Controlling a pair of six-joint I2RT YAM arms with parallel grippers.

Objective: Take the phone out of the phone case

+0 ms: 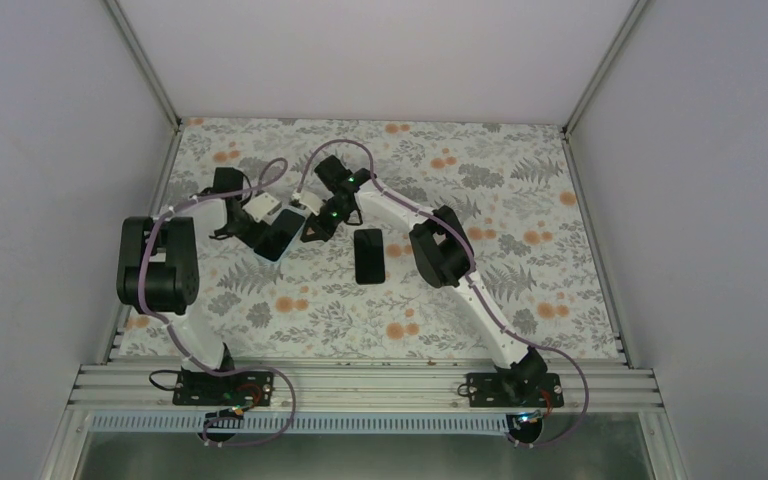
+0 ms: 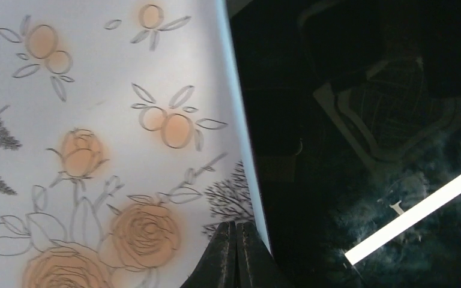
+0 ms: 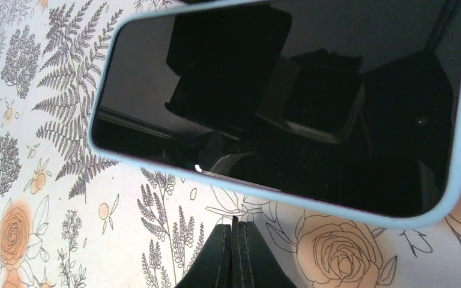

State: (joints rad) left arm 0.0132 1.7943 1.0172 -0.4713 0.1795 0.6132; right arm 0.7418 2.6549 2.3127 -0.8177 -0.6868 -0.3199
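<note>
– Just left of the black slab (image 1: 369,256), from overhead, that is the phone (image 1: 278,236), screen up in its phone case?

– Yes. The slab lies straight, near to far, while the phone's long axis runs slantwise, its far end leaning toward the slab. The left gripper (image 1: 252,230) is on the phone's side away from the slab, and the right gripper (image 1: 312,229) is between phone and slab.

– And the left wrist camera?

– The phone fills the right half, its long axis running up the frame. The pale blue rim of the phone case (image 2: 243,120) borders the dark glass. The left gripper's fingers (image 2: 225,258) are pressed together with nothing between them, just beside that rim, over the flowered tablecloth (image 2: 96,120).

– The right wrist?

– There the phone lies across the frame, dipping a little to the right, blue rim all round. The right gripper's fingers (image 3: 225,258) are likewise pressed together on nothing, just short of the long edge. I cannot tell whether they touch it.
</note>
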